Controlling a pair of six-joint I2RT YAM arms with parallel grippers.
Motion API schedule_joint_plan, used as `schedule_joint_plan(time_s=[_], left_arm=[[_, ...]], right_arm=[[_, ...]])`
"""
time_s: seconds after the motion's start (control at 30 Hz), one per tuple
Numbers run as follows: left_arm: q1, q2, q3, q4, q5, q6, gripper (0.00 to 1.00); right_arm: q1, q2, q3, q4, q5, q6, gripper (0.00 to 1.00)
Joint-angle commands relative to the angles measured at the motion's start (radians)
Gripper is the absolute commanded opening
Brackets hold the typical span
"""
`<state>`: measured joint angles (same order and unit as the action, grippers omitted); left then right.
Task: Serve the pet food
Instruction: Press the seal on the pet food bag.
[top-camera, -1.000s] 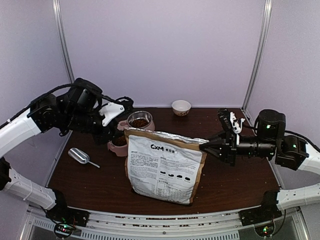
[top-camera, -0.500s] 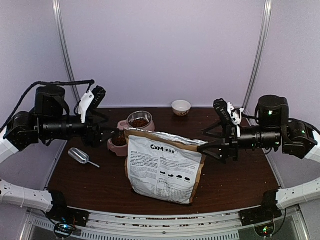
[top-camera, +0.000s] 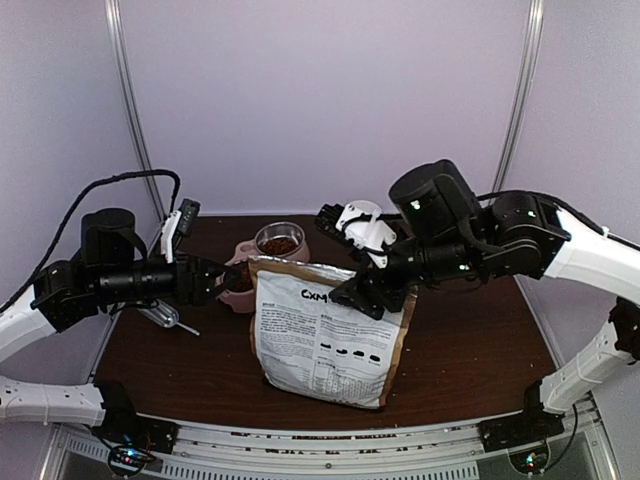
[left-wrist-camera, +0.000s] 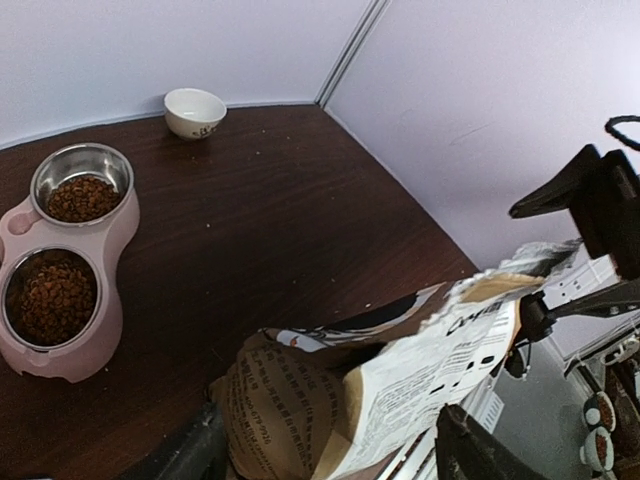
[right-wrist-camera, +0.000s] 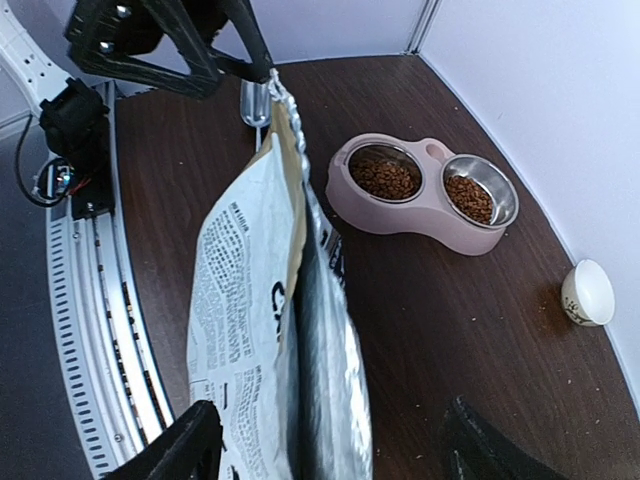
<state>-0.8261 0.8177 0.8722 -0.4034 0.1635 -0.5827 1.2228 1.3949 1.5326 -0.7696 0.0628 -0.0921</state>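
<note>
The pet food bag (top-camera: 325, 335) stands upright mid-table, its torn top showing silver lining (right-wrist-camera: 330, 330). Brown kibble fills both steel bowls (left-wrist-camera: 57, 295) (left-wrist-camera: 82, 197) of the pink feeder (left-wrist-camera: 118, 250) behind the bag. My left gripper (top-camera: 222, 278) hangs open at the bag's upper left corner, between bag and feeder; in the left wrist view its fingers (left-wrist-camera: 190, 455) stand wide of the crumpled corner (left-wrist-camera: 300, 400). My right gripper (top-camera: 352, 292) is open over the bag's top edge, its fingers (right-wrist-camera: 180, 445) straddling the mouth without touching it.
A metal scoop (top-camera: 160, 315) lies at the left of the table, partly behind my left arm. A small white bowl (right-wrist-camera: 587, 293) sits at the back near the wall. Purple walls close in the back and both sides.
My right gripper let go of the bag's right corner, opened, and swung left over the top edge. The left arm stayed at about the same height and opened. The bag has stayed standing.
</note>
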Motion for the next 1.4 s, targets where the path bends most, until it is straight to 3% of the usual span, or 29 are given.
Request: schedule_joint_plan(time_s=[0.0,0.1,0.17,0.37,0.4,0.47,0.67,0.87,1.37], left_arm=[[0.003,-0.045,-0.021,0.13,0.034,-0.078,0.74],[0.004,-0.062,-0.03,0.137,0.038,-0.081,0.74],[0.004,-0.067,-0.03,0.132,0.04,-0.079,0.74],[0.004,-0.071,-0.019,0.123,0.04,-0.113,0.75],[0.004,-0.069,-0.016,0.125,0.043,-0.123,0.75],[0.004,-0.06,-0.009,0.125,0.046,-0.159,0.75],[0.004,-0.037,0.012,0.135,0.056,-0.244,0.75],[0.004,0.013,0.023,0.155,0.103,-0.264,0.76],[0.004,0.056,0.021,0.233,0.143,-0.279,0.78]], right_arm=[[0.002,0.104,0.128,-0.115,0.116,-0.059,0.75],[0.002,0.174,0.211,-0.163,0.105,-0.086,0.73],[0.001,0.218,0.269,-0.197,0.078,-0.097,0.65],[0.02,0.251,0.332,-0.219,0.051,-0.117,0.04],[0.028,0.243,0.323,-0.21,0.05,-0.125,0.0],[0.048,0.226,0.299,-0.189,0.066,-0.141,0.0],[0.161,0.174,0.163,-0.077,0.387,-0.198,0.0],[0.229,0.216,0.101,-0.044,0.557,-0.21,0.0],[0.303,0.286,0.026,-0.004,0.676,-0.206,0.0]])
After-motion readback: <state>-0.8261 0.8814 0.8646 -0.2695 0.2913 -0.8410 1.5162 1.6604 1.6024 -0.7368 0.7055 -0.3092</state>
